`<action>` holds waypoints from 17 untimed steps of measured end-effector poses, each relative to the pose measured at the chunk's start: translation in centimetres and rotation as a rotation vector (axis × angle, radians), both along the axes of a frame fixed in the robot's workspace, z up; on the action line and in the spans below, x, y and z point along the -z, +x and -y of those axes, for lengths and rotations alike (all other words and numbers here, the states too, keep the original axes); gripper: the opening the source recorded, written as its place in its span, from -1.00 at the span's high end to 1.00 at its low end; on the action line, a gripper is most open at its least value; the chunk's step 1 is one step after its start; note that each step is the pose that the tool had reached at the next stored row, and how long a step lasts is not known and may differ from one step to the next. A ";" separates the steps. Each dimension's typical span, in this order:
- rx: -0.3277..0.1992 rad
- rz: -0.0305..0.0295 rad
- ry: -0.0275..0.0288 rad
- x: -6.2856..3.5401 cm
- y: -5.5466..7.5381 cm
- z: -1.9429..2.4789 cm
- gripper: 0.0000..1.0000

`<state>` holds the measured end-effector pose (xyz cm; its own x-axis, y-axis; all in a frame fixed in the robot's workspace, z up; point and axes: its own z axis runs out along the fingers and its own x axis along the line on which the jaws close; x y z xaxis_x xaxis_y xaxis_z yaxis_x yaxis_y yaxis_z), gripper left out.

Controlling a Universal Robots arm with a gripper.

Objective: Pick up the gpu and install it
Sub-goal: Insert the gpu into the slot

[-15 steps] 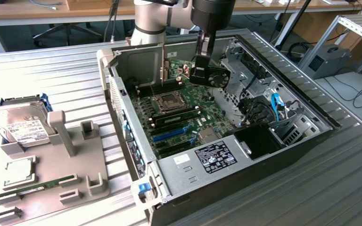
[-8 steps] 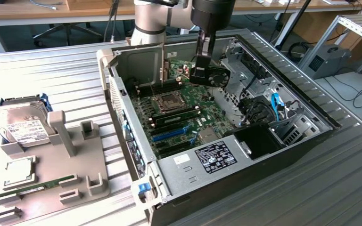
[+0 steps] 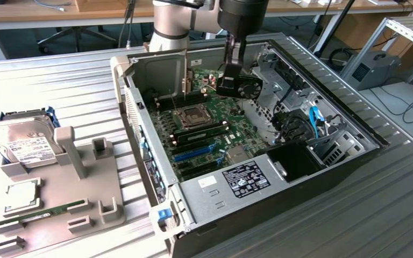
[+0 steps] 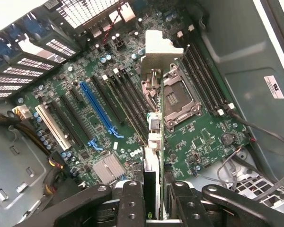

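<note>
**Claw gripping gpu over open case**

The claw is clamped on the gpu, held on edge. The motherboard lies beneath it inside the open case. The case rests on a ribbed metal bench. Wooden desks stand beyond the claw.

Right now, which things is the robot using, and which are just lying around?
Using: gripper, the graphics card it holds, the open computer below it.
Lying around: hard drive, memory stick, chip, grey stand.
</note>
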<state>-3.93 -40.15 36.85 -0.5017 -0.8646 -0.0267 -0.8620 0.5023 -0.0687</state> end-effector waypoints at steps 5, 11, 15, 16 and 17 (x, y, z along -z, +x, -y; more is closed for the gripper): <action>-0.020 0.0000 -0.0004 0.00 0.0 0.00 0.47; -0.047 0.0000 -0.0012 0.01 0.0 0.00 0.47; -0.064 0.0000 -0.0017 0.02 0.0 0.00 0.47; -0.069 0.0000 -0.0020 0.02 0.0 0.00 0.47; -0.072 0.0000 -0.0021 0.02 0.0 0.00 0.47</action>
<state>-3.93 -40.15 36.84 -0.4378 -0.8987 -0.0248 -0.8960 0.4385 -0.0697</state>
